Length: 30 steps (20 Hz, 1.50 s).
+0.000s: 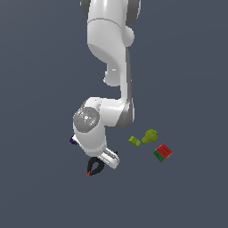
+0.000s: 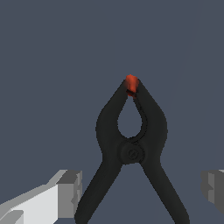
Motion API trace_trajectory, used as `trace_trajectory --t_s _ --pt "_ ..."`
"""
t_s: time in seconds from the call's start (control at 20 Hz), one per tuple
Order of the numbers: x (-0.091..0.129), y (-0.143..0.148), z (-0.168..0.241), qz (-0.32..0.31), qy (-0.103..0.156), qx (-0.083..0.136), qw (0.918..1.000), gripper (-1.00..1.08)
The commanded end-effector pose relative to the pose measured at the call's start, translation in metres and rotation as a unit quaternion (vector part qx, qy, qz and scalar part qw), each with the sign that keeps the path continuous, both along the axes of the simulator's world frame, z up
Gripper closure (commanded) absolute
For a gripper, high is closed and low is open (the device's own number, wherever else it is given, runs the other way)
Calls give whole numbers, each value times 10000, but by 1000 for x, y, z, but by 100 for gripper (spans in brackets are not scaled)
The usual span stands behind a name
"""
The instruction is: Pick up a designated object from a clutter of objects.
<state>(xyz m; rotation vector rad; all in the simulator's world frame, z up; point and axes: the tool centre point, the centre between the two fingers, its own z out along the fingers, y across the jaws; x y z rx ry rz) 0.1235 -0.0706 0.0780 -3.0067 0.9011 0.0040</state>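
Arm (image 1: pixel 109 67): white, reaching down from the top of the exterior view, its wrist bent low over the counter and covering part of the clutter.

Counter (image 1: pixel 40 187): plain dark grey-blue surface under everything.

Tool (image 1: pixel 107 159): low over the counter, directly over the clamp's handle end. In the wrist view it is spread wide, with one grey fingertip (image 2: pixel 70 192) on one side of the clamp's handles and the other at the opposite edge of the picture. Both pads stand clear of the handles; nothing is held.

Clamp (image 2: pixel 131 151): black, lying flat on the counter. Its two handles splay apart toward the tool, and its jaws are closed at a red-orange tip (image 2: pixel 131 84) pointing away from the tool. In the exterior view only its jaw end (image 1: pixel 94 167) shows, sticking out to that view's left of the tool, the red tip toward the near edge.

Cube (image 1: pixel 163 152): red and green, resting on the counter at the exterior view's right, well apart from the clamp.

Green pieces: two lime ones, the larger (image 1: pixel 150 136) just beside the smaller (image 1: pixel 134 141), both near the cube and on its left.

Purple block (image 1: pixel 72 140): only a sliver shows past the wrist on the exterior view's left.
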Motion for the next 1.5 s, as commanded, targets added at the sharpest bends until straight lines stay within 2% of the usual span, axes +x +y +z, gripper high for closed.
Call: trace_trajectory --t_s 0.0,0.35,0.8,1.1,1.15,1.45 --pt "2 -2 -6 -61 -8 -13 10000 -92" --pt "1 -2 -11 -69 -1 -14 10000 -92" --pt "0 -3 -51 -81 -7 -16 10000 -92" --pt "2 -3 -59 -81 -7 -16 10000 -92" --pt "2 -3 -59 -81 -7 -16 10000 108" --pt "2 -3 -59 -81 -7 -16 10000 108"
